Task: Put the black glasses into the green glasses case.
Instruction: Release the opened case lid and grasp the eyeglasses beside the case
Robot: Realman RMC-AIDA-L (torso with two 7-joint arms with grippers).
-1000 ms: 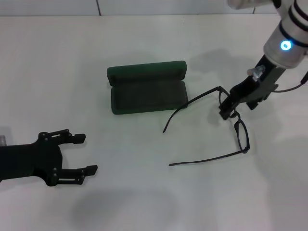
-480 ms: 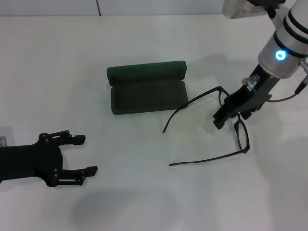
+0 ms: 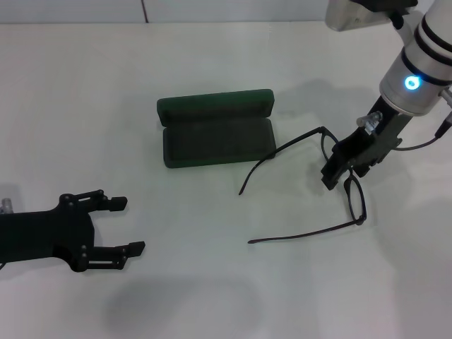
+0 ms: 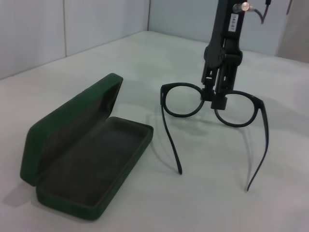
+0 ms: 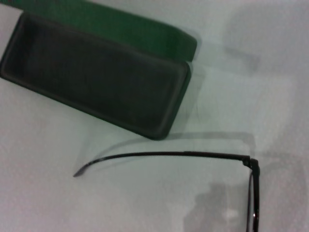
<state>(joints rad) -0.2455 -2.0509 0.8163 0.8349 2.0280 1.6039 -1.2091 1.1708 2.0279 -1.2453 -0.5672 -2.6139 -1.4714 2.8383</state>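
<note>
Nearest you, the left gripper (image 3: 116,226) rests low over the white table (image 3: 212,296), well in front of the green glasses case (image 3: 217,138) and off to its left, fingers spread and holding nothing. The case lies open, lid tipped back; your head view shows it from above, and both it and the left wrist view show the raised lid and the dark lined tray (image 4: 84,164). Just to the right of the case the black glasses (image 3: 332,176) sit unfolded on the table, one temple tip reaching almost to the case's near right corner. The right gripper (image 3: 330,176) has its jaws still open around the bridge between the lenses, a position plain in the left wrist view (image 4: 218,99). Your right wrist camera shows only one temple arm (image 5: 169,155) beside the case (image 5: 96,77).
</note>
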